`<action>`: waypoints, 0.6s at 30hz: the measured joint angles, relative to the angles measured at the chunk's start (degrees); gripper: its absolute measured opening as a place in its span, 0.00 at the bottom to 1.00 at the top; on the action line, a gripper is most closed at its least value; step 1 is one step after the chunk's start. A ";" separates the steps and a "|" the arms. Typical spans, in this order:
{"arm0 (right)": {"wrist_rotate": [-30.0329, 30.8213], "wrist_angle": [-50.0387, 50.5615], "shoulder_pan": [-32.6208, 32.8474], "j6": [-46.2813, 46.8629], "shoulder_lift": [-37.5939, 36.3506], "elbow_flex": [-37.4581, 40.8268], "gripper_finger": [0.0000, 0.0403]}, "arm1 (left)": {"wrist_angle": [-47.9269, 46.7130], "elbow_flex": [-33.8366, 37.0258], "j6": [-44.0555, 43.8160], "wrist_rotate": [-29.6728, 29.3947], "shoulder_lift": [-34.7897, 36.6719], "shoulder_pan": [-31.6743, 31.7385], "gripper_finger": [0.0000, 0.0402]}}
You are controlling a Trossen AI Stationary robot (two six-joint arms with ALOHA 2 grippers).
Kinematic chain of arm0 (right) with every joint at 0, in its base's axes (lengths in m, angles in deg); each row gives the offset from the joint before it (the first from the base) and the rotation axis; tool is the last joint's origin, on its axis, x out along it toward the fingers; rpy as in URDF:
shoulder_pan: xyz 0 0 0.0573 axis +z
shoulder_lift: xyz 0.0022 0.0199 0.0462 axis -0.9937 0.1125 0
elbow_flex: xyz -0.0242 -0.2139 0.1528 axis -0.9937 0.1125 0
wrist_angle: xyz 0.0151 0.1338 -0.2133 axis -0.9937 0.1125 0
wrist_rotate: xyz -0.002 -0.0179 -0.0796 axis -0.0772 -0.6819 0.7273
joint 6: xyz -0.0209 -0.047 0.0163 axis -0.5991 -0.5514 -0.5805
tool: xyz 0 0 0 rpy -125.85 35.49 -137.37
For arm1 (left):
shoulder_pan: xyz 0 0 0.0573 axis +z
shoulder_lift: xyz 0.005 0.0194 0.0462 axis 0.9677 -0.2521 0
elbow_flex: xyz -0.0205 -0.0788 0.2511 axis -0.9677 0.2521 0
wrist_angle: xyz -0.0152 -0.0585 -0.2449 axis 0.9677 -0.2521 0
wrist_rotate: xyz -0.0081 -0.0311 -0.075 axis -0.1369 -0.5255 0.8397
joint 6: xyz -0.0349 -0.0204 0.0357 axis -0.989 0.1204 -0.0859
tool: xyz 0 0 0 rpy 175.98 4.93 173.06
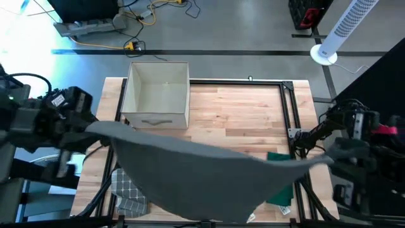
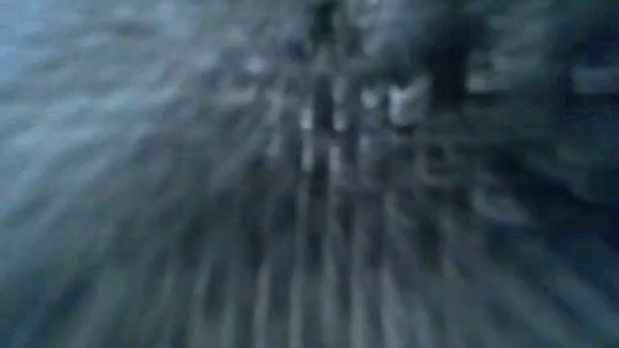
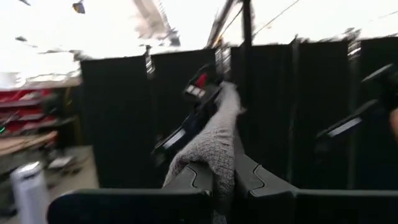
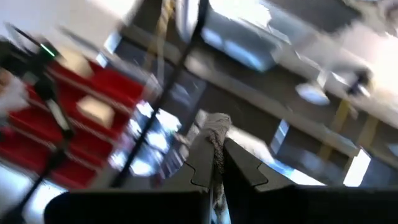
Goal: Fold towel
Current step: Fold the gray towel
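A grey towel (image 1: pixel 202 171) hangs spread in the air over the table's near half, stretched between my two grippers. My left gripper (image 1: pixel 95 126) is shut on its left top corner above the table's left edge. My right gripper (image 1: pixel 326 158) is shut on its right top corner above the right edge. The towel's lower edge sags toward the table's near edge. The low view is filled by blurred grey cloth (image 2: pixel 309 193). My left gripper pinches the towel's left top corner (image 3: pixel 219 163) between its two fingers; the cloth bunches up past the fingertips. The towel is lifted and hangs below, drawn across to the other gripper. My right gripper pinches the towel's right top corner (image 4: pixel 217 144) between its two fingers, a small tuft standing past the tips. The towel hangs below it, lifted.
A shallow white box (image 1: pixel 157 95) sits at the table's far left. A checkered cloth (image 1: pixel 126 193) lies at the near left and a green cloth (image 1: pixel 278 190) at the near right, both partly under the hanging towel. A black frame (image 1: pixel 288 114) borders the table.
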 joint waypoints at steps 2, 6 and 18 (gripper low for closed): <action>8.40 -0.03 -0.93 0.03 0.00 0.12 0.02 | -7.33 0.03 -5.81 -0.18 0.27 1.49 0.00; 22.57 6.13 -4.83 4.00 -0.33 1.21 0.02 | -24.58 0.05 -21.59 -0.11 0.88 5.60 0.00; 31.21 70.27 -13.88 67.43 -5.09 1.31 0.02 | -60.12 0.08 -45.63 3.13 2.29 14.38 0.00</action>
